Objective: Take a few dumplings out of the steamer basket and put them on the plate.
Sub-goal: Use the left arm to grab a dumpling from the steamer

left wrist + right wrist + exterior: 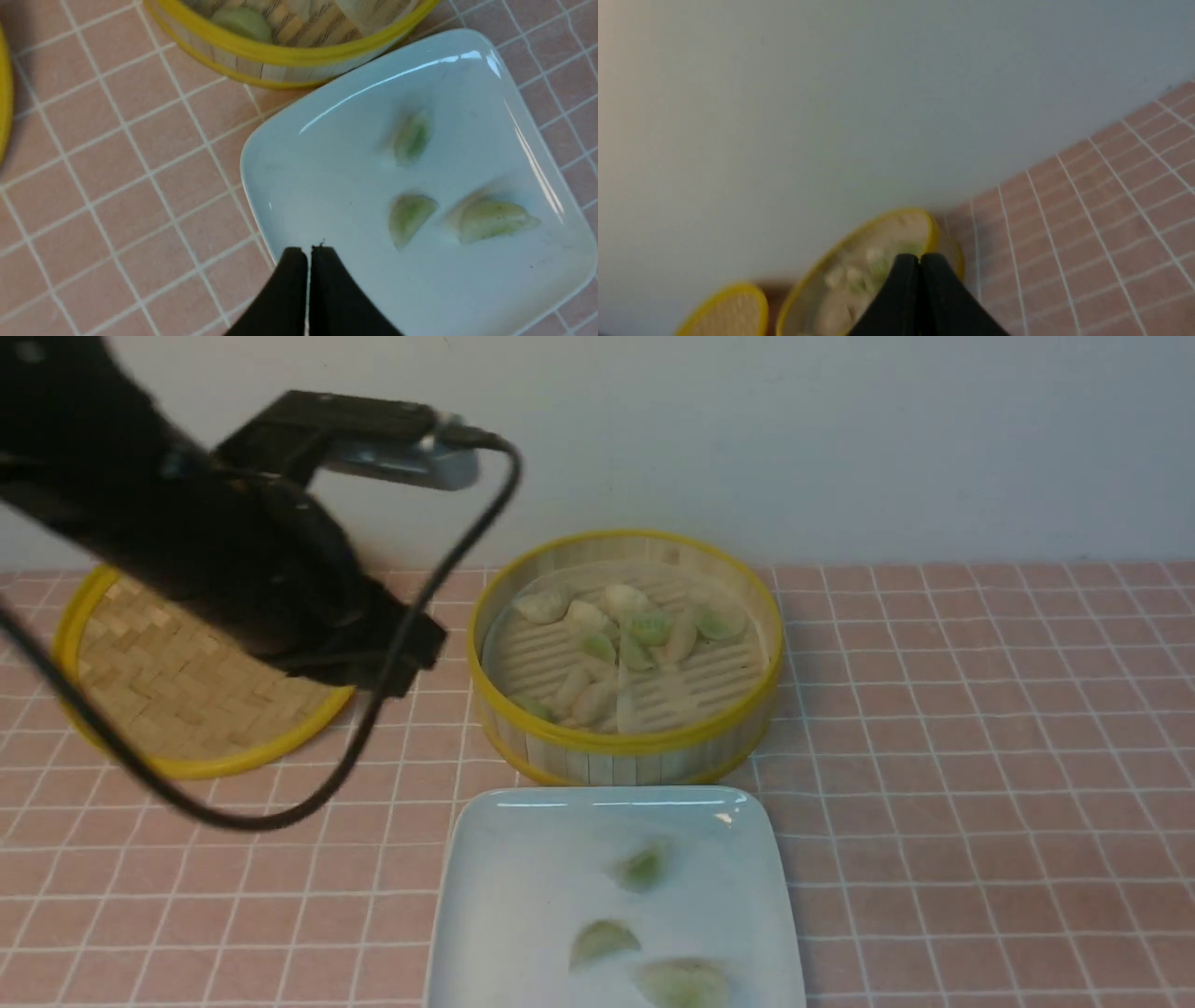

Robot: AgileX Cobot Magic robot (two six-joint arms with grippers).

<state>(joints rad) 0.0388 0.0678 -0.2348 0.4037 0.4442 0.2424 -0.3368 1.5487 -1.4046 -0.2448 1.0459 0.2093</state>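
The steamer basket [624, 747] stands mid-table with several dumplings [644, 627] on its slatted floor. In front of it lies the white plate [523, 896], which carries three dumplings [642, 866] [602, 941] [684, 982]. My left gripper [411, 663] hangs raised to the left of the basket. In the left wrist view it [308, 252] is shut and empty above the plate's [327, 186] edge, apart from the dumplings [409, 217] on it. My right gripper [919, 259] is outside the front view. It is shut and empty, well back from the basket [878, 219].
The woven bamboo lid [177, 700] lies flat at the far left, partly behind my left arm, whose cable [401, 644] loops down over the table. A pale wall runs behind the pink tiled tabletop [980, 756].
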